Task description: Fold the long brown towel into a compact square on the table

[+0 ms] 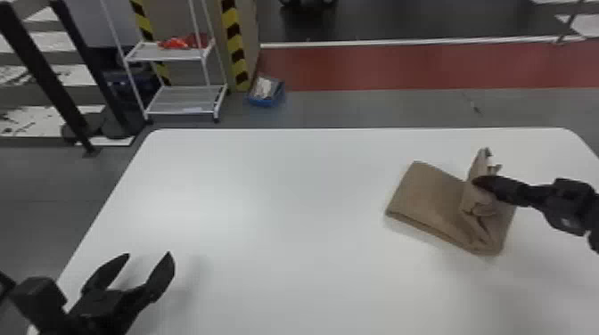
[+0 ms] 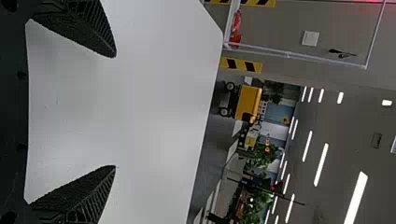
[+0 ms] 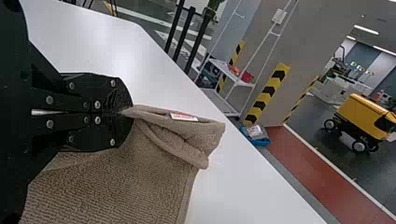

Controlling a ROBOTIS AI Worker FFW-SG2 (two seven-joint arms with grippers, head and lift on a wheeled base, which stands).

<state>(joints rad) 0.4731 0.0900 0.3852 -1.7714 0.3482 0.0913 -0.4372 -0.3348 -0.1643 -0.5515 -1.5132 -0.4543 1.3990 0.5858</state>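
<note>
The brown towel (image 1: 425,196) lies folded in layers on the right part of the white table (image 1: 276,214), with one part of its right side lifted and bunched. My right gripper (image 1: 481,181) is at that raised part, coming in from the right edge. In the right wrist view the fingers of my right gripper (image 3: 125,112) are shut on an edge of the towel (image 3: 116,182), close to a small white and red label. My left gripper (image 1: 149,258) is open above the table's near left, far from the towel; in the left wrist view, bare table lies behind my left gripper (image 2: 116,112).
Past the table's far edge stand a white shelf rack (image 1: 178,55) with red items, a yellow and black striped post (image 1: 235,44) and a blue bin (image 1: 266,92) on the floor. Black posts stand beyond the table's left side.
</note>
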